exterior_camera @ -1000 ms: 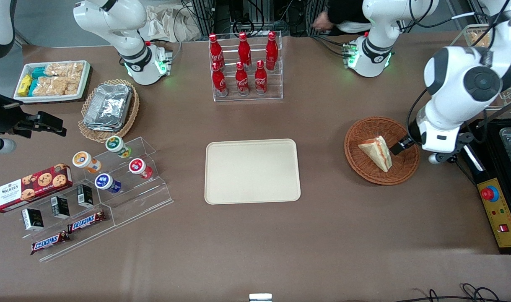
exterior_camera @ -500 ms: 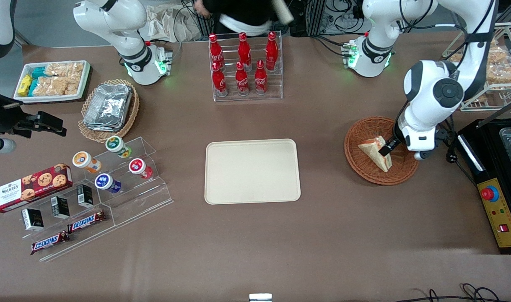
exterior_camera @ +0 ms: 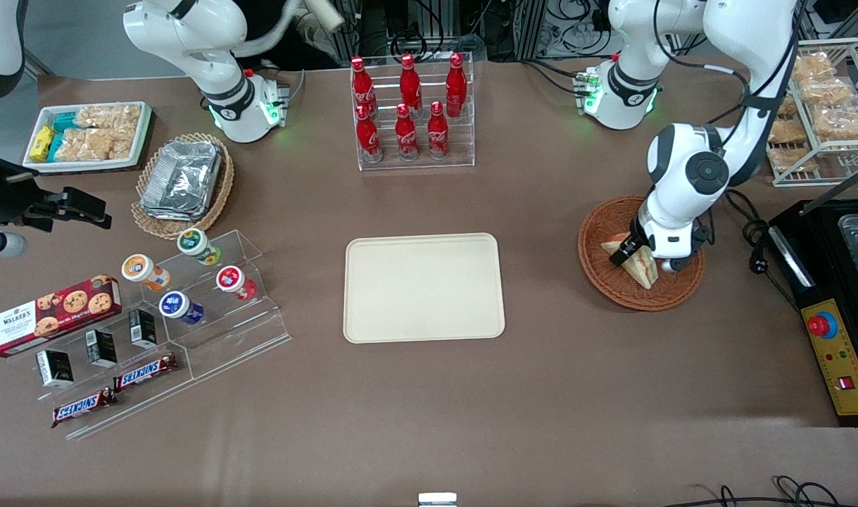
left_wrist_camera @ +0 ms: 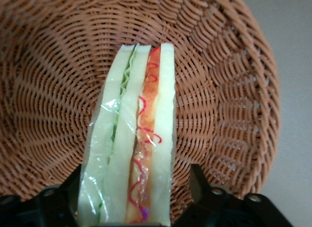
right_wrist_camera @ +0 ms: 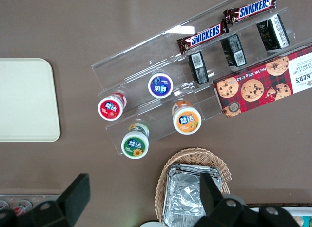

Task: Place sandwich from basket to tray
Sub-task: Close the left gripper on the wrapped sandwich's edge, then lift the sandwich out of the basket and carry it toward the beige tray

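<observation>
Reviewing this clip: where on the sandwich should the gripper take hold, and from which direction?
Across the flat bread faces, coming from above. The sandwich stands on edge in the basket, filling edge up, and the gripper straddles it, open, a finger beside each face.

Reddish-brown weave all round on the basket (left_wrist_camera: pixel 229 90), tight rings of wicker, and in it the sandwich (left_wrist_camera: pixel 134 154) — pale, almost greenish-white bread, a ruffle of green along one seam, orange-red filling with thin red squiggles along the other, glossy under clear wrap. The gripper (left_wrist_camera: pixel 134 207) sits low over the basket, its black fingers (left_wrist_camera: pixel 202 188) flanking the sandwich, the arm above it white. Out on the brown tabletop (exterior_camera: pixel 541 394) the tray (exterior_camera: pixel 424 287) is plain cream, unmarked. Red bottles (exterior_camera: pixel 407 105) with white script stand in a clear rack — and the box (exterior_camera: pixel 52 313) wears red tartan with printed chocolate-chip cookies.
</observation>
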Controlling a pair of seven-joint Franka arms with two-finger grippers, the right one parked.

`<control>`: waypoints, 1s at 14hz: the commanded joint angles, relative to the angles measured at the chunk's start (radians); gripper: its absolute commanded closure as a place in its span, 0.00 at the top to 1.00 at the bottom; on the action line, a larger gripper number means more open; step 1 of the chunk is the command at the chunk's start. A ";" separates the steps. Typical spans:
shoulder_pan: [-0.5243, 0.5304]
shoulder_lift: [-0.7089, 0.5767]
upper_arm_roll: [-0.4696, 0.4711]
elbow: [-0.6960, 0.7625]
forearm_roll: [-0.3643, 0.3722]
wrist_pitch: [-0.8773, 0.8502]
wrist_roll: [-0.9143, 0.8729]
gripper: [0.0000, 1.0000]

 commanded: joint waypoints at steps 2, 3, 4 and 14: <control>-0.009 -0.017 0.001 -0.013 0.008 0.085 -0.079 0.00; -0.009 -0.030 0.001 -0.011 0.010 0.079 -0.075 0.00; -0.010 -0.056 0.000 -0.008 0.014 0.071 -0.067 0.00; -0.010 -0.173 -0.060 0.607 0.039 -0.899 0.347 0.00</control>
